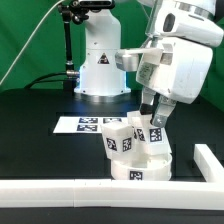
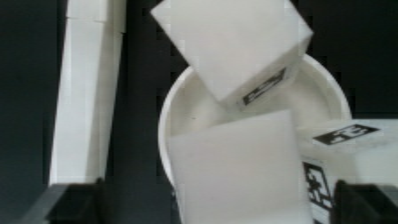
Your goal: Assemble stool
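Bright, even light falls from above in the exterior view; the white plastic of my arm and the stool parts runs close to blown out against the black table (image 1: pixel 40 140), which swallows shadows almost whole. The green backdrop (image 1: pixel 30 40) is evenly lit. That picture is small and coarse, so the tag patterns read as smudges. Through my wrist view everything is soft: the leg (image 2: pixel 222 50) close to the lens is blurred at its edges, and the seat (image 2: pixel 222 150) glares pale, with grey shading along its inner curve.
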Available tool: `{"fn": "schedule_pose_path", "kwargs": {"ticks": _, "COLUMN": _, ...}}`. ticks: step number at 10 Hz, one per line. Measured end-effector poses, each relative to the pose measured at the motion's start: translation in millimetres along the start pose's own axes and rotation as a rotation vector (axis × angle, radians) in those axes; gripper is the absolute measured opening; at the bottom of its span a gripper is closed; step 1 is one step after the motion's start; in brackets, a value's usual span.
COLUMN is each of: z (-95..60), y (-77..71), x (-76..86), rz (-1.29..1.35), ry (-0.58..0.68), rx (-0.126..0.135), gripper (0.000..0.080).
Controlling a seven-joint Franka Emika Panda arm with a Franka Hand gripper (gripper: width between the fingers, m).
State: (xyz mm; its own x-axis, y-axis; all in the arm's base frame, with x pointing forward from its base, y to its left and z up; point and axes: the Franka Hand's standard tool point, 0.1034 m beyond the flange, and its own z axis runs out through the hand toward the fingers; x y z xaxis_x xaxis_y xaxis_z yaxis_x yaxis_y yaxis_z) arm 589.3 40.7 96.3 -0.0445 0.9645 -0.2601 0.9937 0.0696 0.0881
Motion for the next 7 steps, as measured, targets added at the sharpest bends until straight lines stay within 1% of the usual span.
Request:
{"fn": "schedule_pose_path", "kwargs": {"ticks": 1, "z": -0.2, "y": 0.3, "x": 0.0, "rz": 0.002, "ry": 0.0, "rx": 0.0, "gripper": 0.0514}}
{"fn": "schedule_pose_path", "kwargs": {"ticks": 2, "z": -0.4, "y": 0.1, "x": -0.3, "rz": 0.002, "ry": -0.001, "rx": 0.003, "gripper": 0.0377}}
{"fn": "schedule_pose_path", "kwargs": {"ticks": 3, "z": -0.2, "y": 0.0, "x": -0.8, "rz": 0.004, "ry": -0.001, "rx": 0.004, "gripper": 0.0334}}
{"fn": "schedule_pose_path", "kwargs": {"ticks": 7, "z": 0.2, "y": -0.2, "x": -2.0, "rz": 0.073, "ry": -0.002, "rx": 0.006, "gripper": 0.0334}}
